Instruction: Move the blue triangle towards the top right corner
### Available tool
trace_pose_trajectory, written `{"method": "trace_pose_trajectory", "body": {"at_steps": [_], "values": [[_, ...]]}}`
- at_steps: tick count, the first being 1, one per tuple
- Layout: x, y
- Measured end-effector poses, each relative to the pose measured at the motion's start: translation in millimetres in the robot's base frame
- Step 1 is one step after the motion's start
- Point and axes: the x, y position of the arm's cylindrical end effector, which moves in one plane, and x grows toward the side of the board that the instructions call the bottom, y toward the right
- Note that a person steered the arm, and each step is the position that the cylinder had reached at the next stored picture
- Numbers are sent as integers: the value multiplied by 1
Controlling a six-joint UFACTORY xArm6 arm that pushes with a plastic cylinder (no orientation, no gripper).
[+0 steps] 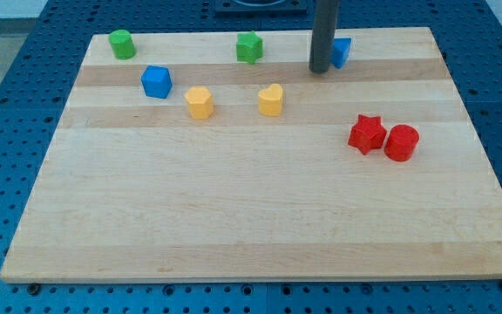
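The blue triangle point(342, 51) lies near the view's top edge of the wooden board point(260, 209), right of centre. The dark rod comes down from the top, and my tip point(320, 70) rests on the board just left of the blue triangle, touching or almost touching it. The rod hides the triangle's left part.
A green star-like block point(249, 47) sits left of the rod. A green cylinder point(122, 44) is at the top left. A blue cube point(157, 82), a yellow hexagon point(200, 102) and a yellow heart point(271, 100) lie below. A red star point(367, 133) and a red cylinder point(401, 142) sit at the right.
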Motion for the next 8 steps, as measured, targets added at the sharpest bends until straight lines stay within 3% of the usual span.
{"method": "trace_pose_trajectory", "body": {"at_steps": [5, 8], "values": [[-17, 30], [-24, 10]]}}
